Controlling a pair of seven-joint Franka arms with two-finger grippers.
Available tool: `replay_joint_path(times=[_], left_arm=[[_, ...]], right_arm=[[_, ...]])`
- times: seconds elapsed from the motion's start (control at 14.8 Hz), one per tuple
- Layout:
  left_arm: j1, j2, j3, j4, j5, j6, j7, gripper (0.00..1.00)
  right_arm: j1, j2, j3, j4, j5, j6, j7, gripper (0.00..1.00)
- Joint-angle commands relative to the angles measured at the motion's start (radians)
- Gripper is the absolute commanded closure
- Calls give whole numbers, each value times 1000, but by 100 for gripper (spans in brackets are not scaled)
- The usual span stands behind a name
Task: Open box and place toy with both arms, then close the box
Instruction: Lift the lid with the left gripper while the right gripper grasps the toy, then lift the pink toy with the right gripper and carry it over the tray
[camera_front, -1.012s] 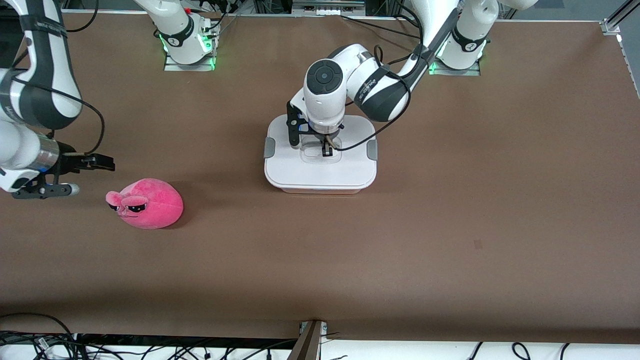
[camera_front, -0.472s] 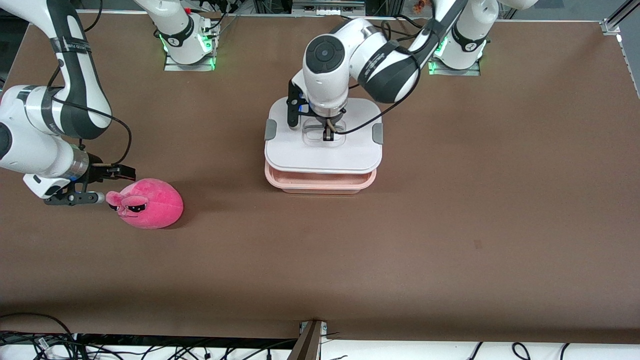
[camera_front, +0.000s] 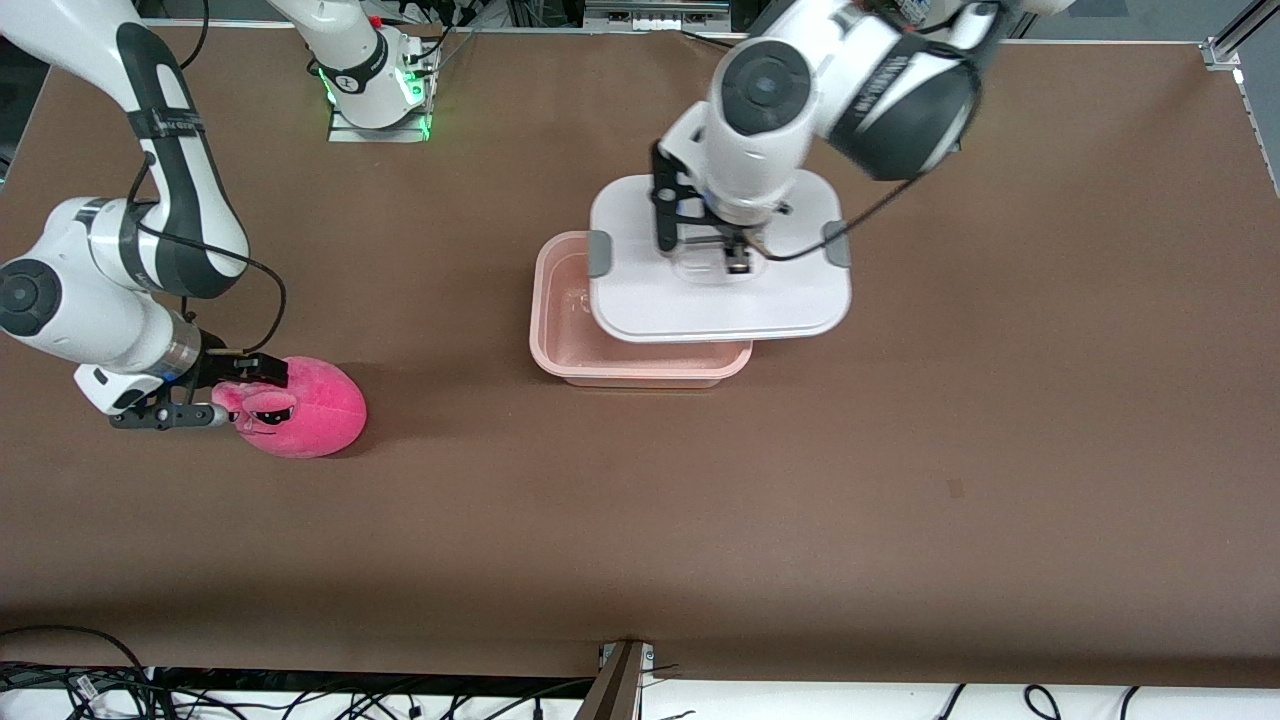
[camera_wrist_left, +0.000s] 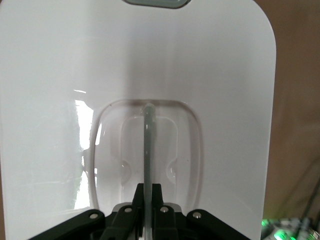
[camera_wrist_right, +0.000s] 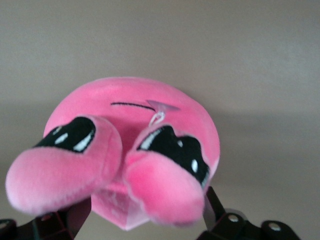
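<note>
My left gripper is shut on the clear handle of the white lid and holds it flat in the air. The lid hangs over the part of the pale pink box base toward the left arm's end, and the rest of the base is uncovered. The lid fills the left wrist view. The hot-pink plush toy lies on the table toward the right arm's end. My right gripper is open, still well above the table, with a finger on each side of the toy's face.
The brown table spreads wide nearer the front camera. The arm bases with green lights stand along the table's edge farthest from the front camera. Cables and a bracket lie past the table's near edge.
My left gripper lifted the lid off the base and carried it up and toward the left arm's end. My right gripper moved in to the toy until its fingers straddle the face.
</note>
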Motion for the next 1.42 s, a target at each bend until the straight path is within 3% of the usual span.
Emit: replay_joint_path(times=[0.0,0.07,0.13,0.2,0.47,0.81,1.21,1.35], left_arm=[[164,-7,-7,57,-73,-130,35,100],[238,-10,-10,69,-84,-134,49,100],[281,-19,-4,72,-78,-139,110,100],[320,-21,7,75,-72,-137,177,100],[455,-12,8,77,17,-128,365,100],[486,-6,7,77,45,-125,396,100],[478,-6,-2,85,51,-127,398,100],[480,-4,-2,95,54,-127,399,100]], right_arm=[[2,1,7,-8,10,29,8,61],[8,2,10,-7,10,30,8,72],[10,4,10,-7,12,40,8,92],[11,4,12,-7,12,43,11,100],[13,12,12,6,9,37,8,100],[13,-8,13,18,4,-2,-26,100],[13,-33,15,255,7,-418,-153,100],[13,-34,68,344,7,-556,-176,100]])
